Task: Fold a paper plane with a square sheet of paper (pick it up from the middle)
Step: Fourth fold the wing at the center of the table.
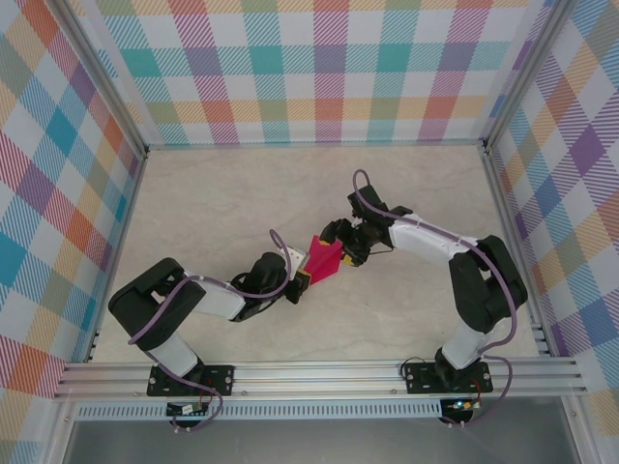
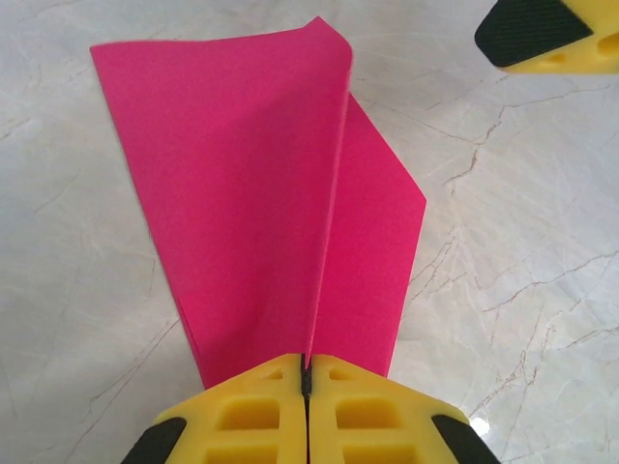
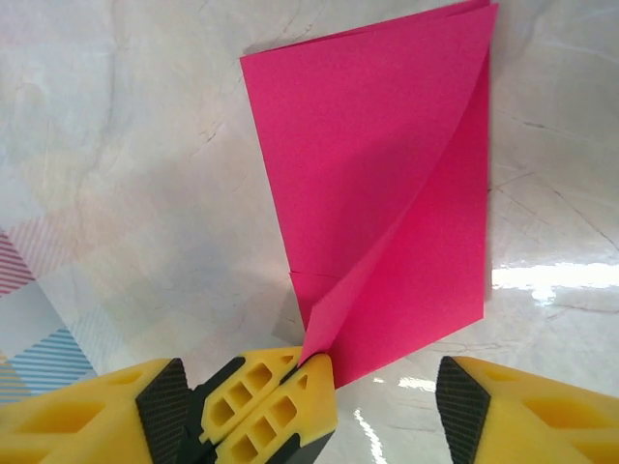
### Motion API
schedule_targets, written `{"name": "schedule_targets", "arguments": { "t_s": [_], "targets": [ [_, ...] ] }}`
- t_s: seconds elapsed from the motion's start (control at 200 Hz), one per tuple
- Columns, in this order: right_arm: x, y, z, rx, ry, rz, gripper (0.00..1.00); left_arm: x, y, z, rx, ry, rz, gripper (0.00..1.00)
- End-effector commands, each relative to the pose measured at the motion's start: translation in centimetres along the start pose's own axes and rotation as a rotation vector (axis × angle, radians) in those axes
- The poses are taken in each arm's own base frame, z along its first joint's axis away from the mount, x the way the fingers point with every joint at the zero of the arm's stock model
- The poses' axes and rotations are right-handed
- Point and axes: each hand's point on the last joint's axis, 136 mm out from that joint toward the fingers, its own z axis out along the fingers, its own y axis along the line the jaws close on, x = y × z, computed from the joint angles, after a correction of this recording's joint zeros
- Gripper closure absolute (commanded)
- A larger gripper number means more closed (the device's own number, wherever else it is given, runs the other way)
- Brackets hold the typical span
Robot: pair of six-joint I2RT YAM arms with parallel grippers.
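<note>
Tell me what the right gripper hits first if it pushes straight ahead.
Probably the left gripper, shut on the pink paper's corner right between the right gripper's open fingers; depth is unclear.

No readable text, no labels or brands, no numbers or signs on any surface

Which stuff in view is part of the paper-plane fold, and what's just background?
In the job:
- pink paper sheet, partly folded
- left tool, shut on it
- right tool, open, close to it

Just there:
- marble table
- checked walls
- metal frame
</note>
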Motion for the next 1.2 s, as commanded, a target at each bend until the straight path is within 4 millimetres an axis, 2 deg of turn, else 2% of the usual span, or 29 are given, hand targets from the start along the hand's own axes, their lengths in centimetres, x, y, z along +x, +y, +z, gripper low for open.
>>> {"name": "schedule_targets", "arguments": {
  "t_s": [0.0, 0.16, 0.325, 0.525, 0.875, 1.195],
  "targets": [
    [0.6, 0.7, 0.4, -0.089, 0.003, -0.133, 0.33, 0.1, -0.1, 0.2, 0.001, -0.018, -0.074, 0.94],
    [1.0, 0.3, 1.8, -0.138, 0.03, -0.165, 0.41, 0.2, 0.1, 0.1, 0.002, -0.022, -0.137, 0.93],
    [1.1, 0.1, 3.0, -0.149, 0.064, -0.161, 0.57, 0.4, 0.3, 0.0, -0.002, -0.019, -0.198, 0.93],
    [0.8, -0.2, 4.0, -0.138, 0.07, -0.156, 0.64, 0.2, 0.4, 0.2, 0.025, -0.009, -0.301, 0.94],
    [0.8, -0.4, 4.2, -0.159, 0.053, -0.172, 0.63, -0.7, 0.0, -0.2, 0.081, -0.015, -0.46, 0.96],
    [1.0, -0.9, 5.0, -0.158, 0.069, -0.172, 0.62, -0.8, 0.9, -0.7, 0.046, -0.045, -0.553, 0.96]
  ]
}}
